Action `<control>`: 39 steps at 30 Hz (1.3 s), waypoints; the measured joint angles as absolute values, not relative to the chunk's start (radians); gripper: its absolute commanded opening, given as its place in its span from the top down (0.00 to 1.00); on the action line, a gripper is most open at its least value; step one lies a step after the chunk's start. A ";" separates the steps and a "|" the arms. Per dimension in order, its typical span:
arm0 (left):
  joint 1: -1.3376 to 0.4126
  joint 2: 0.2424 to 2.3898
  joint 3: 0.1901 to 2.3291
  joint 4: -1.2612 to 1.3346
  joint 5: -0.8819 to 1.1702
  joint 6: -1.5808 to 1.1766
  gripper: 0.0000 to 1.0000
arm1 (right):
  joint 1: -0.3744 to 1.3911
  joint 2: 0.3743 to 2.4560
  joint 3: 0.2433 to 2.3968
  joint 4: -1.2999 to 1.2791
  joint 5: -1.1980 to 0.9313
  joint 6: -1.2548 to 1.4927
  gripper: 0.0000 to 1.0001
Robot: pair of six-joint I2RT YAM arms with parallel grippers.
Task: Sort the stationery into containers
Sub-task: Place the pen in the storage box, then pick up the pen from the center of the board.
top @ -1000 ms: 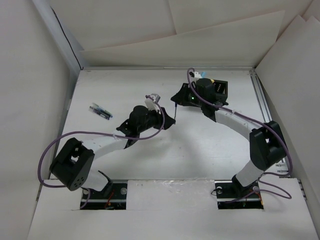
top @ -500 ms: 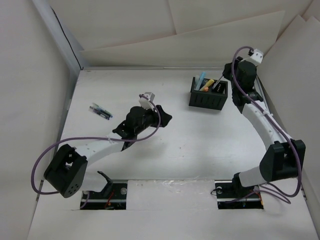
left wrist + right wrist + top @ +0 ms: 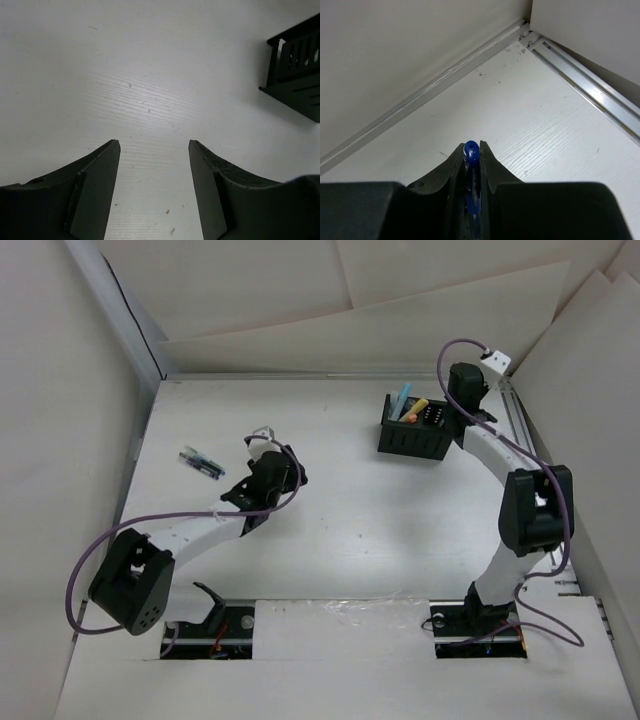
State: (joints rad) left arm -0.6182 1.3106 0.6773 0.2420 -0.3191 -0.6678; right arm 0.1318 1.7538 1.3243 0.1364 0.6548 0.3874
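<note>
The black two-compartment organizer point(image 3: 416, 432) stands at the back right, with a light blue pen point(image 3: 402, 402) and a yellow-orange pen point(image 3: 416, 409) upright in its left compartment. Two pens, blue and dark point(image 3: 200, 463), lie on the table at the left. My right gripper point(image 3: 463, 380) is just right of the organizer's back corner, shut on a blue pen point(image 3: 472, 154) whose rounded end sticks out past the fingertips point(image 3: 485, 150). My left gripper point(image 3: 288, 466) is open and empty over the middle-left of the table; its wrist view shows a corner of the organizer point(image 3: 298, 75).
White walls enclose the table on three sides. A metal rail point(image 3: 515, 425) runs along the right edge and shows in the right wrist view point(image 3: 585, 75). Purple cables point(image 3: 150, 520) loop from both arms.
My right arm has swung from over the table's middle to the back right beside the organizer, carrying the blue pen. My left arm has drawn back to the left.
</note>
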 measured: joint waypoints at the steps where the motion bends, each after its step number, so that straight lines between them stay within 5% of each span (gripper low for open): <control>1: -0.618 1.313 0.691 0.217 -0.351 -0.685 0.46 | 0.133 1.760 1.325 0.139 0.665 0.386 0.94; 3: -0.618 1.328 0.726 0.181 -0.402 -0.718 0.48 | 0.140 1.763 1.326 0.141 0.682 0.384 0.92; 11: -0.587 1.491 0.925 0.031 -0.537 -0.853 0.51 | 0.219 1.744 1.297 0.167 0.710 0.392 0.29; 16: -0.484 1.514 0.930 -0.006 -0.523 -0.894 0.52 | 0.236 1.638 1.214 0.135 0.686 0.423 0.20; 17: -0.461 1.514 0.930 -0.007 -0.521 -0.900 0.52 | 0.236 1.608 1.199 0.128 0.680 0.431 0.23; 19: -0.409 1.514 0.930 -0.007 -0.507 -0.911 0.52 | 0.233 1.527 1.161 0.117 0.656 0.445 0.48; 22: -0.330 1.514 0.924 -0.005 -0.471 -0.927 0.56 | 0.226 1.389 1.098 0.108 0.606 0.462 1.00; 25: -0.230 1.514 0.915 -0.007 -0.430 -0.952 0.69 | 0.209 1.279 1.065 0.105 0.531 0.466 1.00; 28: -0.147 1.514 0.912 -0.020 -0.422 -0.978 0.71 | 0.179 1.224 1.063 0.104 0.437 0.454 1.00; 39: -0.062 1.658 1.023 -0.104 -0.432 -1.000 1.00 | 0.095 1.259 1.064 0.057 0.157 0.440 0.98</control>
